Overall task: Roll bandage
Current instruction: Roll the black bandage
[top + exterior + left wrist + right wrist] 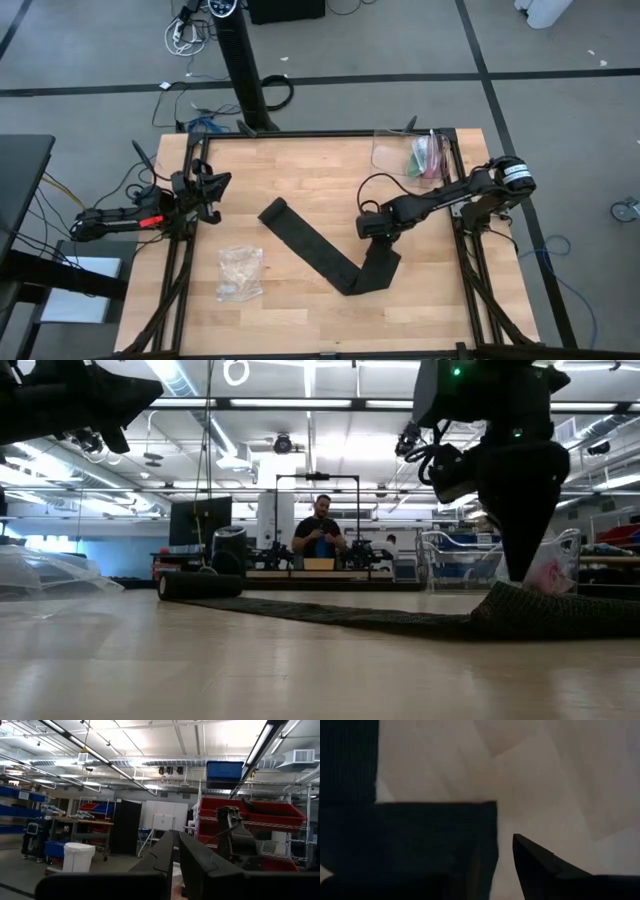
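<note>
Lying position: the bandage [318, 253] is laid flat on the table [300, 170] as a V-shaped strip, one end toward the middle, the fold near the front, the short end under the right gripper [374, 228].
Placement reason: the strip is judged to be spread out so that one end can be taken up and rolled; a small rolled part is visible in the high view.
Right gripper state: the fingers are seen parted in the right wrist view, one over the dark fabric, one over bare wood; nothing is pinched.
Right gripper position: it is held low, directly over the short end of the strip.
Left gripper position: the left gripper [207, 187] is parked at the table's left edge, well apart from the bandage.
Left gripper state: the fingers [165, 857] are nearly pressed together, with nothing between them.
Hidden: contact between the right fingertips and the fabric cannot be confirmed.
Rolled end: the dark cylinder shape in the low view is the rolled end of the bandage.
</note>
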Motion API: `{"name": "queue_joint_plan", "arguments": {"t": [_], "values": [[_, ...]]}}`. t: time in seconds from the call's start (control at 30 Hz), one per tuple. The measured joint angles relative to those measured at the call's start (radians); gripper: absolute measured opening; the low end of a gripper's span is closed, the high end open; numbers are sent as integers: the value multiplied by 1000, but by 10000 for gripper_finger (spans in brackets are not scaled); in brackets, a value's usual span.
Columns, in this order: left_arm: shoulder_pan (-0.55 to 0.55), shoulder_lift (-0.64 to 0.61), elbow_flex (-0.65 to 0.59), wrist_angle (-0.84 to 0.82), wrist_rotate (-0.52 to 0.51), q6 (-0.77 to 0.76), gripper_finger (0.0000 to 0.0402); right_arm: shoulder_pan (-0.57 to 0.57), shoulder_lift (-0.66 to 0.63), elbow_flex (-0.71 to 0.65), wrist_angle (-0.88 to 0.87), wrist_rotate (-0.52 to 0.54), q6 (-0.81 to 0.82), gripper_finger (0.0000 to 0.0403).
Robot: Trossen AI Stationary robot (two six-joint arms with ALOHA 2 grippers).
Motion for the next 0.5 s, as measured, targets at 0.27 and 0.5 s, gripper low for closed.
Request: {"name": "queue_joint_plan", "arguments": {"t": [0.27,0.5], "values": [[0,0,0,1,0,0,37,-42,0,-80,123,-83,-48,119],[0,0,0,1,0,0,37,-42,0,-105,130,-81,-49,122]]}}
